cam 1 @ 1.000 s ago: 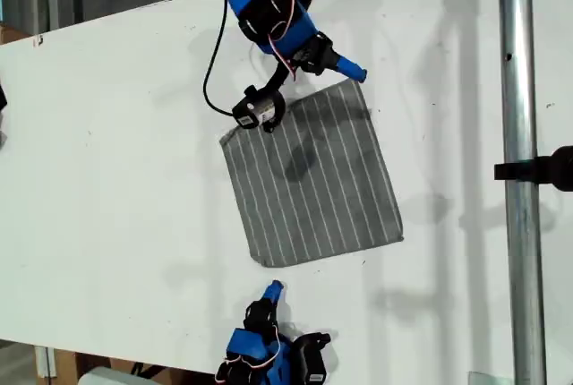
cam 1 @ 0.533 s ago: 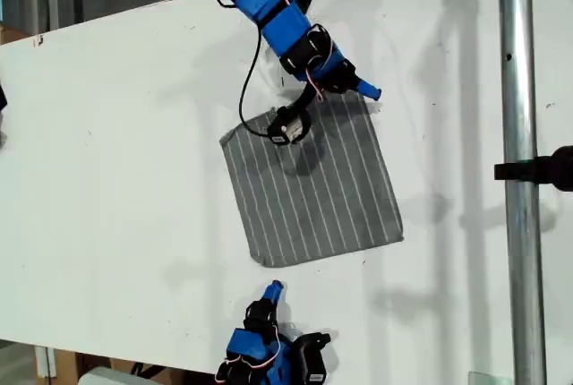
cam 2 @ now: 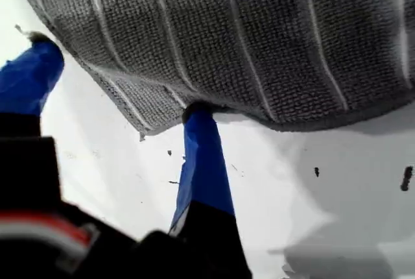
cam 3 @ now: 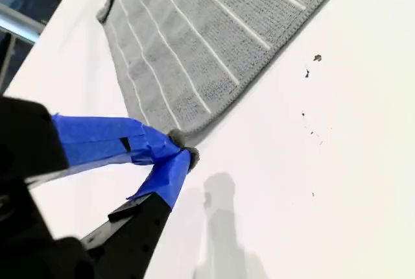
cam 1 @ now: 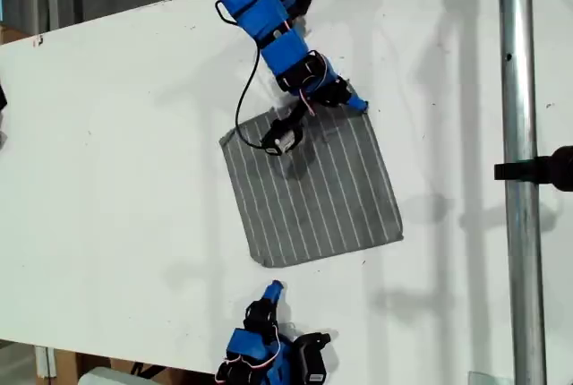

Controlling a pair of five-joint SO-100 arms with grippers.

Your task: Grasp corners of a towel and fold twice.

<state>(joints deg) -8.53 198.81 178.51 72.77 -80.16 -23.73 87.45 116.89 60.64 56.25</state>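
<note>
Blue-taped and black, my second gripper [cam 3: 180, 152] [cam 1: 272, 292] sits with its two fingers pressed together, tips meeting just beside the nearest corner [cam 3: 185, 130] of the grey cloth towel with thin white parallel stripes [cam 3: 194, 39]. I cannot tell whether the tips touch that corner or merely lie next to it. They rest low over the white flat table [cam 3: 337, 162].

In the exterior view the towel [cam 1: 313, 188] lies spread flat and roughly square on the table [cam 1: 116, 152], turned slightly askew, between my two arms. The corner by my second gripper [cam 1: 260, 264] points toward that arm. Two more corners [cam 1: 400, 240] [cam 1: 223, 141] lie flat and well apart from either gripper.

At the towel's far edge, my first gripper [cam 2: 117, 78] [cam 1: 345, 100] has its jaws spread. One blue finger [cam 2: 204, 156] has its tip pressed against the hem of the towel [cam 2: 259, 45], which lifts a little there and casts a shadow. The other finger [cam 2: 29, 78] stands off the cloth over bare table [cam 2: 337, 181]. A black cable [cam 1: 246, 103] loops from that arm down over the towel's far side.

Beyond the towel, toward the exterior view's right, a grey metal pole [cam 1: 517, 179] runs up and down.
</note>
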